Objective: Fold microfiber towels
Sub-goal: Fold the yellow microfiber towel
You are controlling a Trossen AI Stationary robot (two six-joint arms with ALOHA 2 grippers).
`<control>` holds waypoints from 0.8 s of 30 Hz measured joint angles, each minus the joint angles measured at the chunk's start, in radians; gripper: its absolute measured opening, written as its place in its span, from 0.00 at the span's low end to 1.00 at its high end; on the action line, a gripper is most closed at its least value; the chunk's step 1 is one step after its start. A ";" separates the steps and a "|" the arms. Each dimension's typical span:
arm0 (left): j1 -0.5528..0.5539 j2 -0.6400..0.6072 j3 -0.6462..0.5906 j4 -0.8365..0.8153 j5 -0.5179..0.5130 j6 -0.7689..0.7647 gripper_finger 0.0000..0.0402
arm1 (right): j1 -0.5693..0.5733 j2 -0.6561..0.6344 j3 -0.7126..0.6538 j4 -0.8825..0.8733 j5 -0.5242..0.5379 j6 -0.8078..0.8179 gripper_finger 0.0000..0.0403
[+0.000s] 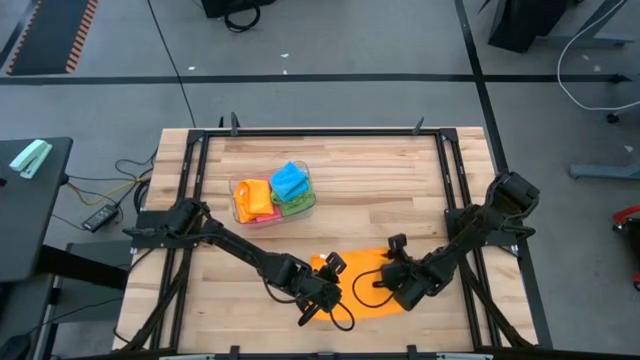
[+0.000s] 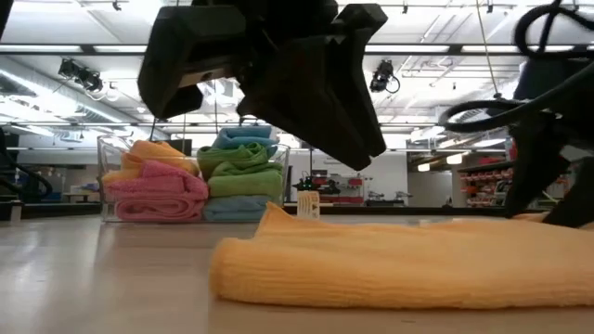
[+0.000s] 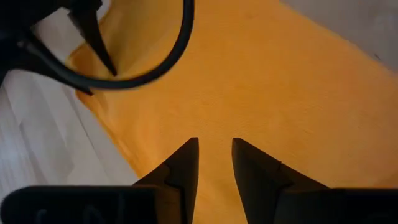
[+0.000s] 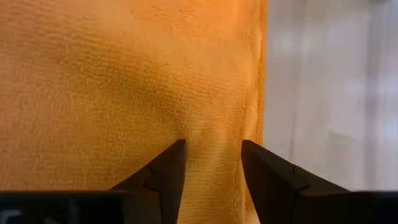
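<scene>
Folded towels [image 1: 272, 195] in clear tub [image 1: 240, 186]

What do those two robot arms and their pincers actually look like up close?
Both arms are black and slim, built from jointed segments, rising from the table's side rails. Thin black cables loop loosely beside the left gripper and the right gripper. Each gripper ends in two dark, wedge-shaped fingers tapering to flat tips. Faint pale markings show on the finger mounts.
</scene>
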 joint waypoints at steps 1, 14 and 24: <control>-0.001 0.000 0.000 -0.004 0.000 -0.005 0.26 | -0.011 0.000 0.000 -0.003 0.000 -0.015 0.41; -0.032 0.000 0.000 -0.173 0.000 -0.004 0.26 | -0.021 -0.151 0.052 -0.012 -0.019 -0.030 0.41; -0.062 0.005 0.000 -0.306 -0.001 0.227 0.39 | 0.056 -0.245 0.053 -0.017 -0.018 0.052 0.41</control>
